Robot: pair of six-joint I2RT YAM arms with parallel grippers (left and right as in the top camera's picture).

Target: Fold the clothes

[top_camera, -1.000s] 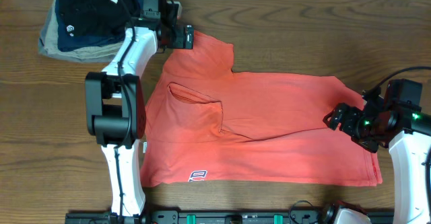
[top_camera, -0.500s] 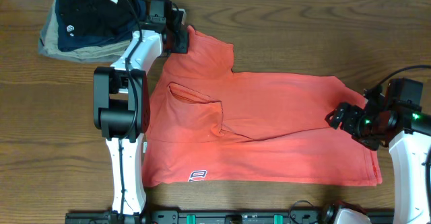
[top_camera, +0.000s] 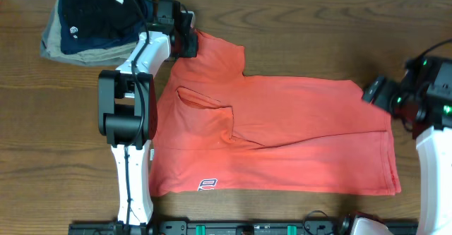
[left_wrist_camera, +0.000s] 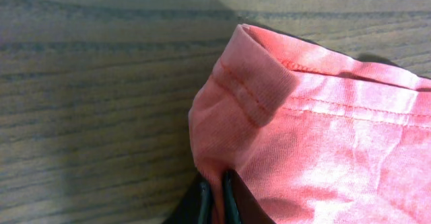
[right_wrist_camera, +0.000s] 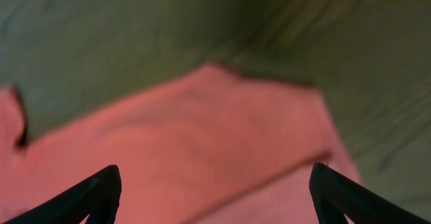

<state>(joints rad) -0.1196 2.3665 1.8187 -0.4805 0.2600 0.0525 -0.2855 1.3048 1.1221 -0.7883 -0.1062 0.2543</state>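
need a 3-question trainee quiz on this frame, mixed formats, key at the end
1. True or false: the left gripper is shut on a hemmed edge of the coral T-shirt.
2. The right gripper is: A) open, holding nothing; B) shut on the shirt's hem; C) holding a navy garment.
3. Fill in: the folded dark garments sit at the far ____ corner of the table, by the robot's own sides.
Key: 1 true; 2 A; 3 left.
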